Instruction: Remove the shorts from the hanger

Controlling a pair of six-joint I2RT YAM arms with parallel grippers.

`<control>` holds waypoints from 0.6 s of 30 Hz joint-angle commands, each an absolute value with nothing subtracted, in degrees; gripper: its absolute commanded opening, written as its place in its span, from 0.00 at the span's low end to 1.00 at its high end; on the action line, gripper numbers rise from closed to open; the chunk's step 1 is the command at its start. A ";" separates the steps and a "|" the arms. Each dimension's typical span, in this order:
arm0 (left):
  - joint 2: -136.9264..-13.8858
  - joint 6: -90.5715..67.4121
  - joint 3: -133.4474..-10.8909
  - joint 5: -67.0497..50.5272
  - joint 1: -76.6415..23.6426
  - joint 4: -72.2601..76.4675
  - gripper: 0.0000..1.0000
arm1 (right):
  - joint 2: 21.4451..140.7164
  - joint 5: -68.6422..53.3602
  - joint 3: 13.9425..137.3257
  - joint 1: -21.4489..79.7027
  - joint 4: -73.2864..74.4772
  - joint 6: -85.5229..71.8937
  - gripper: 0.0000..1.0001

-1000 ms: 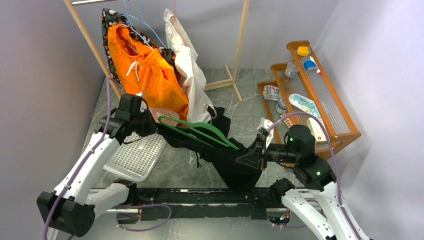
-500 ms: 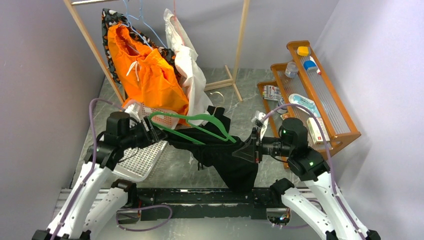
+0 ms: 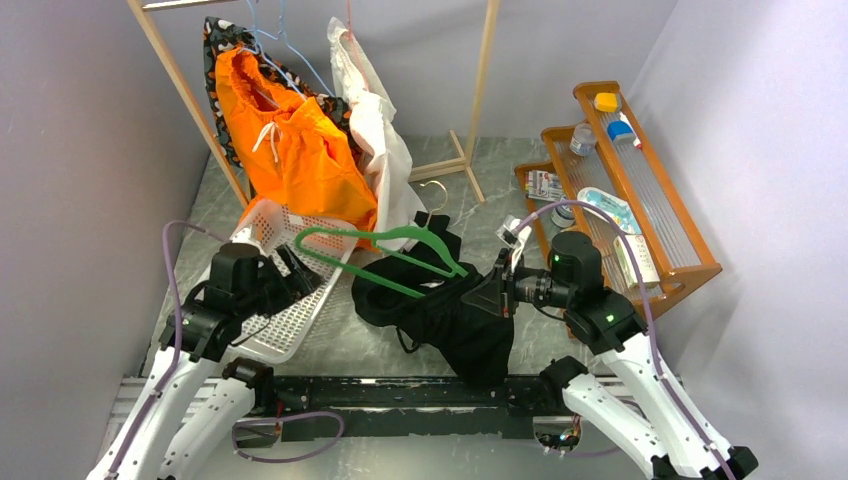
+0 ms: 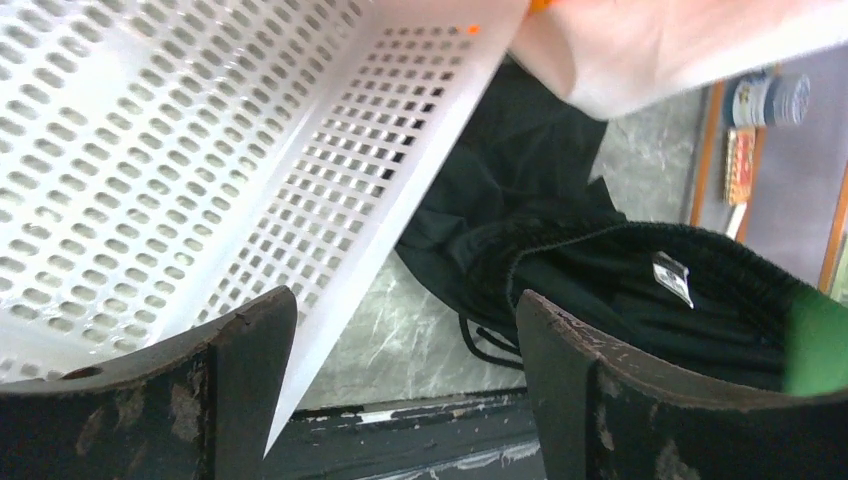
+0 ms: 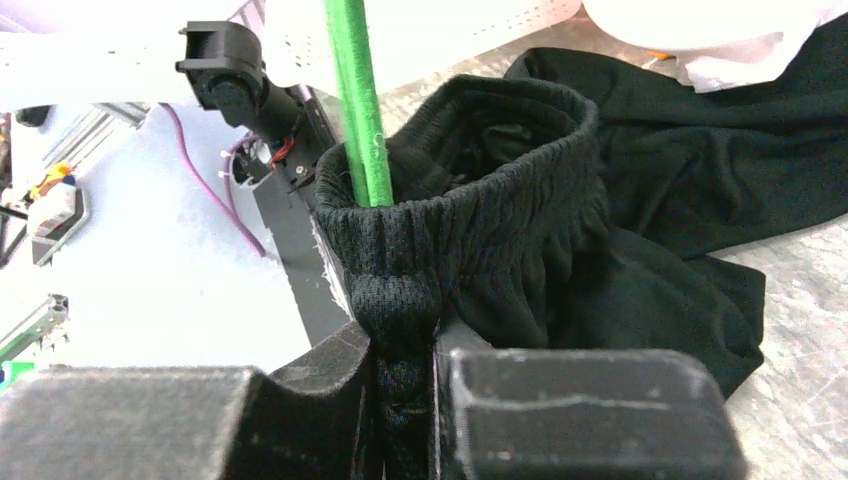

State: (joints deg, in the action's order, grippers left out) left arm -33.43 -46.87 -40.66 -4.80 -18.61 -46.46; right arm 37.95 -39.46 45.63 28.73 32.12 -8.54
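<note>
— While the right gripper (image 5: 405,345) pinches the black garment (image 5: 620,230) beside the green hanger (image 5: 360,100), where are the orange shorts (image 3: 300,150)?
— Hanging on the back rack (image 3: 488,60); left gripper (image 4: 400,340) gapes by the white basket (image 4: 150,150).

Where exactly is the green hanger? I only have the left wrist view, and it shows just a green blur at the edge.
Observer: One arm of the green hanger runs down inside the black garment's waistband.
Operator: Is the right gripper holding anything?
Observer: Yes, the right gripper is shut on the gathered edge of that waistband.
Operator: And the orange shorts?
Observer: The orange shorts hang on the wooden rack at the back, untouched.
</note>
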 commanded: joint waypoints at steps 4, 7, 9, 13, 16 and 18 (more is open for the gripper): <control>-31.96 -51.11 -42.80 4.17 -18.96 -48.19 0.87 | 34.15 -39.42 44.92 28.55 27.58 -9.41 0.00; -32.80 -51.64 -42.41 4.20 -18.95 -47.97 0.87 | 30.44 -38.87 44.37 28.54 25.58 -10.65 0.00; -33.49 -50.50 -43.02 2.08 -18.97 -46.97 0.87 | 30.14 -40.45 44.06 28.53 24.80 -11.38 0.00; -33.53 -47.13 -42.77 -7.10 -18.96 -37.70 0.87 | 34.58 -45.29 43.90 28.51 29.57 -9.77 0.00; -34.53 -47.55 -42.98 -16.21 -18.97 -30.71 0.85 | 37.50 -43.45 44.71 28.54 32.05 -8.25 0.00; -35.00 -49.14 -41.91 -22.60 -18.98 -25.14 0.84 | 38.30 -41.87 44.39 28.52 31.46 -7.57 0.00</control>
State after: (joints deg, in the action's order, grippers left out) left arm -34.26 -48.73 -42.33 -8.23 -18.72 -38.63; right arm 37.01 -42.46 43.79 28.60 31.75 -9.61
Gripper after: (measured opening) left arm 0.843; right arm 0.147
